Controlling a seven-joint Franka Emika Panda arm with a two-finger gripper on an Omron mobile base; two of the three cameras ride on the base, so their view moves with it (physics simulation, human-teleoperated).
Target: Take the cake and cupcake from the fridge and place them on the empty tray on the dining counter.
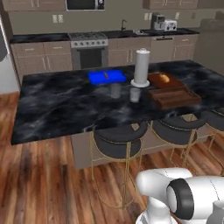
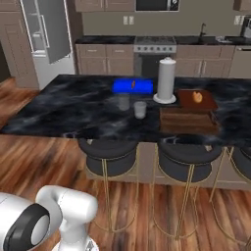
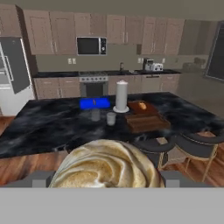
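Note:
A tan swirled cupcake (image 3: 107,166) sits close up in the hand view, between my gripper's (image 3: 107,183) two grey fingertips (image 3: 41,179), which are shut on its sides. Ahead lies the dining counter (image 1: 57,105) (image 2: 73,105) (image 3: 52,124) with its black marbled top. The dark brown wooden tray (image 1: 175,98) (image 2: 188,121) (image 3: 146,123) rests empty on the counter's right part. The fridge (image 2: 46,29) (image 3: 13,74) stands at the far left with a door swung open. The cake is out of view.
On the counter are a bright blue tray (image 1: 106,77) (image 2: 132,87), a white paper-towel roll (image 1: 141,66) (image 2: 166,80), two glasses (image 1: 134,94) (image 2: 140,109) and a reddish board with bread (image 1: 164,79) (image 2: 197,98). Black stools (image 1: 118,142) (image 2: 108,152) line the near side.

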